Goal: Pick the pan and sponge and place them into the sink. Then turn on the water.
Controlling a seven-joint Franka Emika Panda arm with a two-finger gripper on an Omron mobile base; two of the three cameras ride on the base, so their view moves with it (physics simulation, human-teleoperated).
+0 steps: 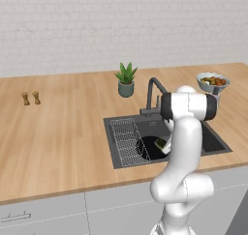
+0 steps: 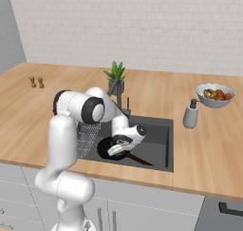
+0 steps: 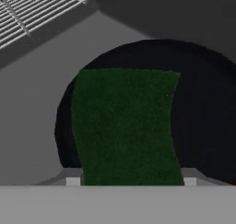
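**Sponge between the fingers, low over the pan in the sink**

Kitchen setting: pale brick wall behind a light wooden countertop (image 1: 53, 132) with a dark grey rectangular sink (image 1: 213, 141) set into it.

The fingers (image 3: 131, 181) stand partly open with the sponge (image 3: 126, 126) between them; in the hand view only two small grey tips flank its lower corners, so whether the tips press on it cannot be told. The sponge is a flat block with a coarse dark green face, its edges slightly bowed. Under it lies the pan (image 3: 203, 108), round, flat and black, resting on the smooth grey sink floor. In the right base view its thin brown handle (image 2: 140, 159) runs toward the sink's front edge. A wire rack (image 1: 125, 142) fills the sink's left part. The white arm hides much of the basin and the lower faucet (image 1: 154, 91), a dark curved pipe.

Behind the sink stands a leafy potted plant (image 1: 126, 80); to the right, a bowl of fruit (image 2: 215, 95) and a grey soap dispenser (image 2: 191, 114).
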